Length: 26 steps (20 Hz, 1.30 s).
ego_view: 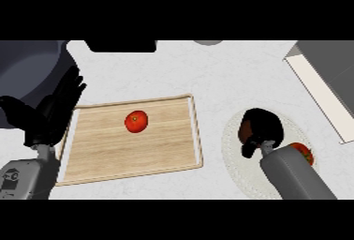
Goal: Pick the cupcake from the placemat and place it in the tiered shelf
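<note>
Right hand [259, 127] curls down over the placemat [233, 159], hiding the cupcake; likely gripping it, can't confirm. Left hand [52, 112] rests open at left. Risk: blind lift clips the tomato [303, 152] beside it, or the cupcake slips before the shelf [325, 89].

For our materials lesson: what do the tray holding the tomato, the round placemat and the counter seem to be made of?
Tray: looks like pale wood, matt, with straight grain lines and a raised rim. Placemat: white, with a fine ribbed or woven-looking texture, perhaps fabric or plastic; the look leaves it open. Counter: light grey with faint veins, probably stone or a stone-look laminate, smooth.
</note>
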Motion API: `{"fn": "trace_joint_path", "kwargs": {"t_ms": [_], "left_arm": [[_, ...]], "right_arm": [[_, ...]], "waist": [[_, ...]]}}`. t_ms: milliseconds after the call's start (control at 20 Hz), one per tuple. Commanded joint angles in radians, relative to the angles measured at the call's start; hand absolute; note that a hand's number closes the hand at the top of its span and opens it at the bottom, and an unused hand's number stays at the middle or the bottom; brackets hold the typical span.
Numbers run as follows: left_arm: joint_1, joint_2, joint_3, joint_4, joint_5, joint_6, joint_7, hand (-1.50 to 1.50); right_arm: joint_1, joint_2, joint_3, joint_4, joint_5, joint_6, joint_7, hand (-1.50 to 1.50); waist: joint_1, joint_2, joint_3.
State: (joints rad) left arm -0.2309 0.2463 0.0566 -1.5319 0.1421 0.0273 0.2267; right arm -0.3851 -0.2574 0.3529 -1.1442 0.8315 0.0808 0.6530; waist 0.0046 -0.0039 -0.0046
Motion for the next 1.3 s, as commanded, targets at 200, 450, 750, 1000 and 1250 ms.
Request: {"fn": "trace_joint_path", "kwargs": {"t_ms": [200, 450, 750, 1000, 1250], "left_arm": [[-0.054, 0.006, 0.031, 0.057, 0.017, -0.014, 0.003, 0.0], [-0.026, 0.021, 0.047, 0.028, 0.017, -0.009, 0.012, 0.0], [0.003, 0.016, 0.039, 0.019, 0.019, -0.025, 0.008, 0.0], [-0.013, -0.025, 0.019, 0.069, -0.016, -0.003, -0.041, 0.0], [-0.066, -0.01, 0.034, 0.07, -0.025, 0.008, -0.012, 0.0]], "right_arm": [[0.001, 0.162, 0.177, -0.128, 0.058, -0.019, -0.107, 1.5], [0.067, 0.206, 0.111, -0.387, -0.01, -0.135, -0.102, 1.5], [0.013, 0.187, 0.021, -0.692, 0.027, -0.136, 0.021, 1.5], [-0.039, 0.135, -0.108, -0.892, -0.007, 0.0, 0.145, 1.5], [-0.128, 0.056, -0.255, -0.963, -0.009, 0.106, 0.242, 1.5]], "waist": [[-0.006, 0.004, 0.004], [-0.022, -0.001, 0.005], [-0.021, -0.004, 0.004], [-0.019, 0.001, 0.004], [-0.018, 0.001, 0.004]]}}
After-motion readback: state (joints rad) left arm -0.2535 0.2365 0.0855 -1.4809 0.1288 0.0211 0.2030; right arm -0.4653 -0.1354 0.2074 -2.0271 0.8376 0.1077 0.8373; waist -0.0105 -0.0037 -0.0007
